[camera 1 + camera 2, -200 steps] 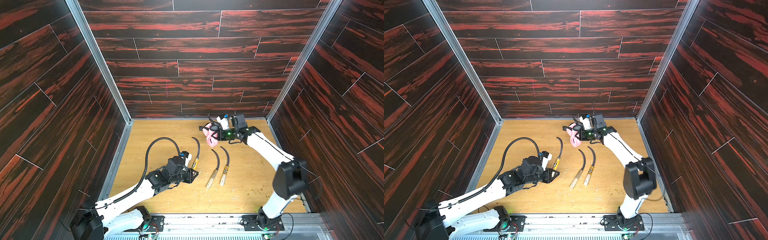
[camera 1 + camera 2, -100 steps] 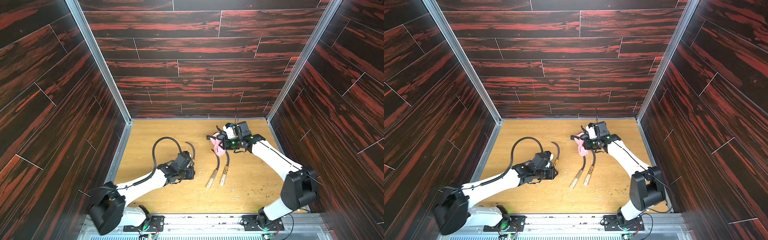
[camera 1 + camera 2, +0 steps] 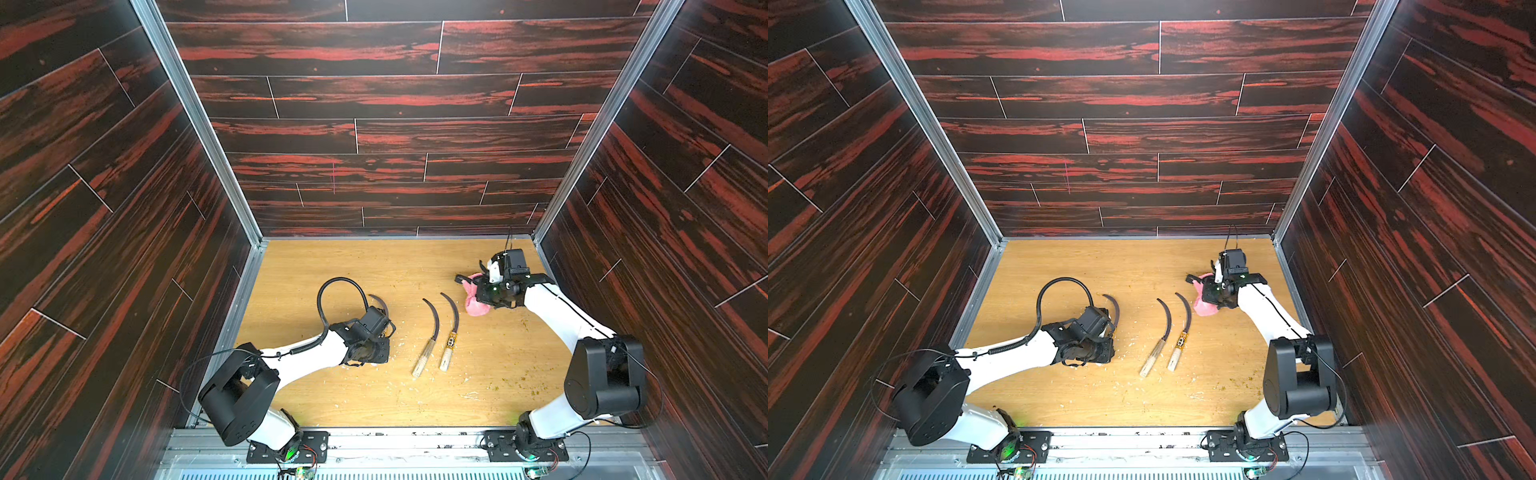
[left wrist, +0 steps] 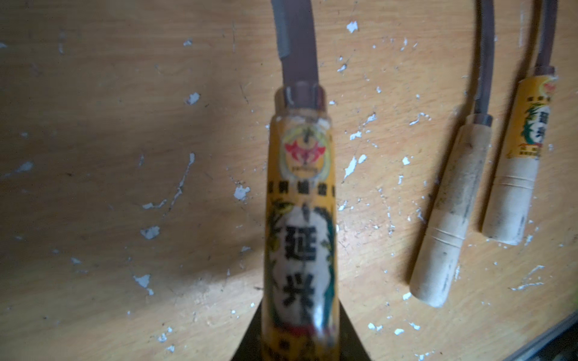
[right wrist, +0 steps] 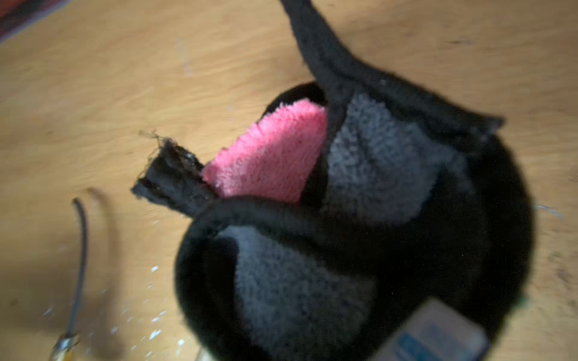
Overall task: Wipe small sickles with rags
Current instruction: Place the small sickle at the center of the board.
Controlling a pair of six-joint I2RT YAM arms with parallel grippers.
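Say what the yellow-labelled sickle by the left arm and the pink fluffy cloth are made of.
Yellow-labelled small sickle: dark curved blade, apparently metal, dull brown with a ground grey edge; handle hidden under a glossy printed label, probably wood like the bare pale handle beside it. Pink fluffy cloth: soft pile textile, perhaps microfibre.

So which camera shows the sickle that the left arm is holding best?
The left wrist view: the held sickle fills the frame, its yellow label and blade root close up. Both top views show only its curved blade. The right wrist view does not show it.
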